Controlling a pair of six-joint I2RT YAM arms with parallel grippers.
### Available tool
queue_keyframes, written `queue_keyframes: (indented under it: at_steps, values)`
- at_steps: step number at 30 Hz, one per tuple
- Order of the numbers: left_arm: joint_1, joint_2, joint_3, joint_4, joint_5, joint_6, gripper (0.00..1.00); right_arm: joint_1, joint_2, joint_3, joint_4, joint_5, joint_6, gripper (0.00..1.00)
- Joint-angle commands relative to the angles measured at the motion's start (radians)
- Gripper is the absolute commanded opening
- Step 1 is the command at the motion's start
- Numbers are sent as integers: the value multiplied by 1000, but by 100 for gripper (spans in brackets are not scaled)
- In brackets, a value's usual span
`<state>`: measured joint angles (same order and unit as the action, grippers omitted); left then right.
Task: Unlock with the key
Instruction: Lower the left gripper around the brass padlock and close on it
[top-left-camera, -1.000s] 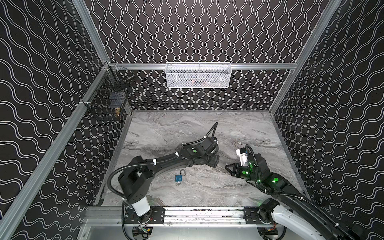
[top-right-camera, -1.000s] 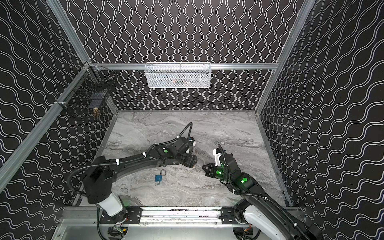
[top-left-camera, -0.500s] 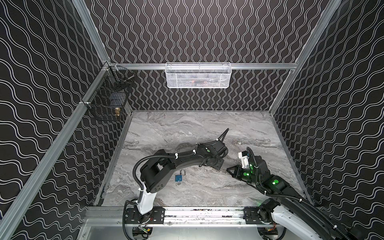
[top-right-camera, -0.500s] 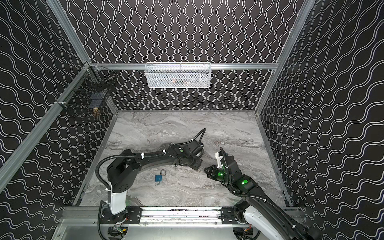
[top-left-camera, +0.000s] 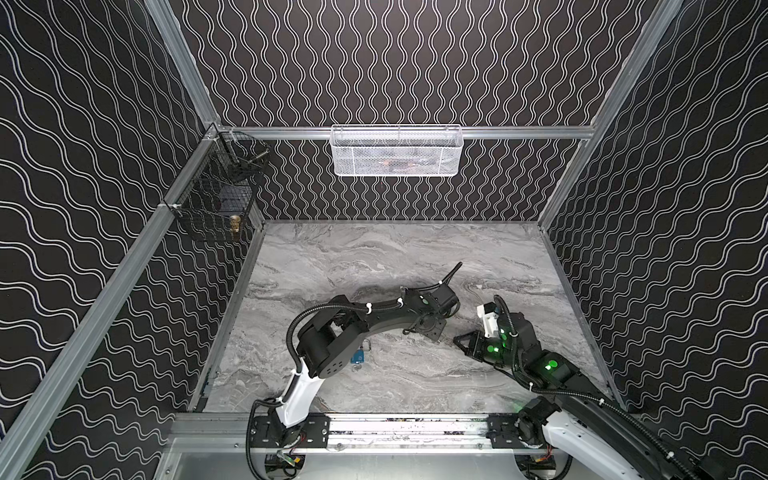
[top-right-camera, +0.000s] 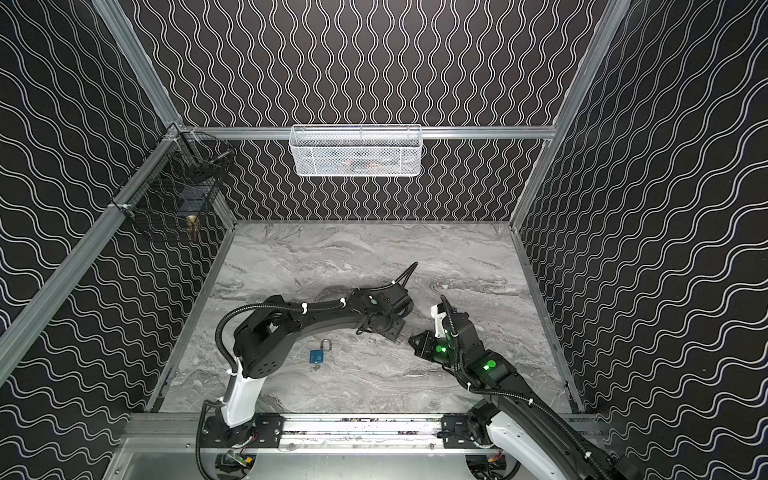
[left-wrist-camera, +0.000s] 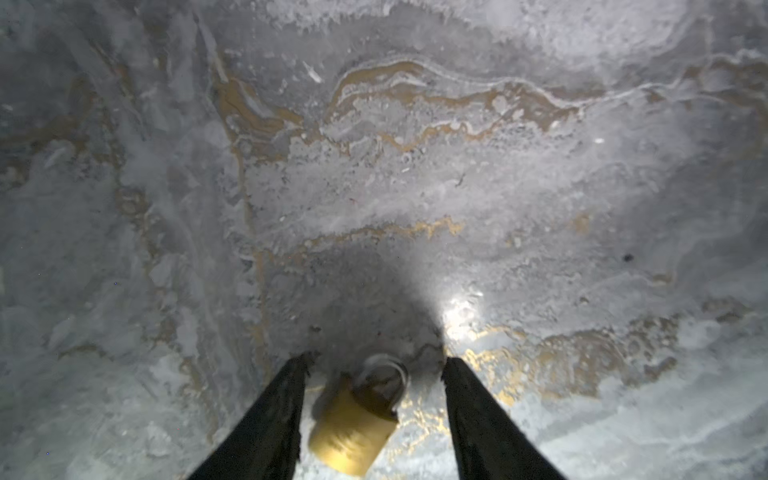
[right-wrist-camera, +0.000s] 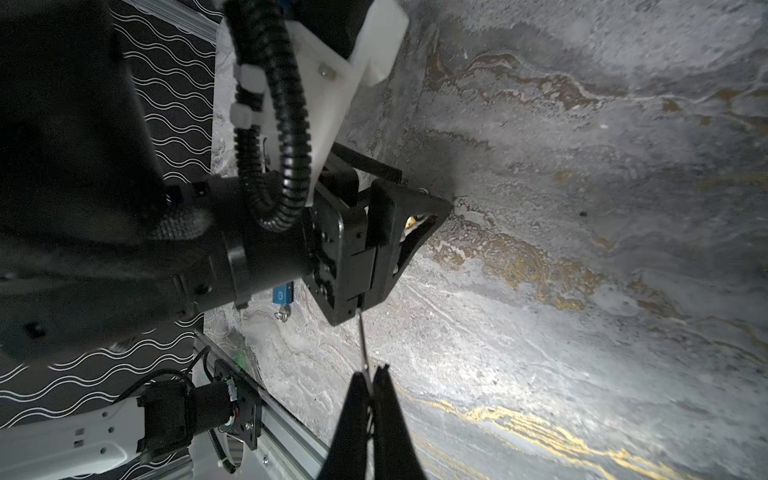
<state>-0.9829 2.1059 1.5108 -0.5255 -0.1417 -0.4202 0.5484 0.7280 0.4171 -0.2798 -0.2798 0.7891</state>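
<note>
— Lying on the tabletop (left-wrist-camera: 415, 166), is that brass padlock (left-wrist-camera: 353, 428) between the left gripper's (left-wrist-camera: 378, 359) jaws?

— Yes, jaws half spread, arm stretched low toward the middle. The right gripper (right-wrist-camera: 371, 371) faces it, jaws pinching a thin key (right-wrist-camera: 362, 336).

— Padlocks?

— Two: brass, plus a blue padlock (top-right-camera: 319, 356) near the left arm's base.

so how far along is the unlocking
Done: the right pincer is shut on the key. In hand: the left pincer stands open around the brass padlock lying on the table, not yet closed on it. Left: grip the lock, insert the key, turn it. A blue padlock lies apart, untouched.
</note>
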Motion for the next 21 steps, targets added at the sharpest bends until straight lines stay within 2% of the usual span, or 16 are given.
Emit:
queue_keyframes:
  at_steps: [1,15,21]
  values:
    - [1,14,18,-33,-26,-21,57,0,0,0,25,-10,-1,0]
    - [-14,16,-16,-116,33,-101,54,-4,18,6,42,-24,-11,0]
    - [-20,9,-35,-107,55,-110,47,-5,13,7,39,-21,-14,0]
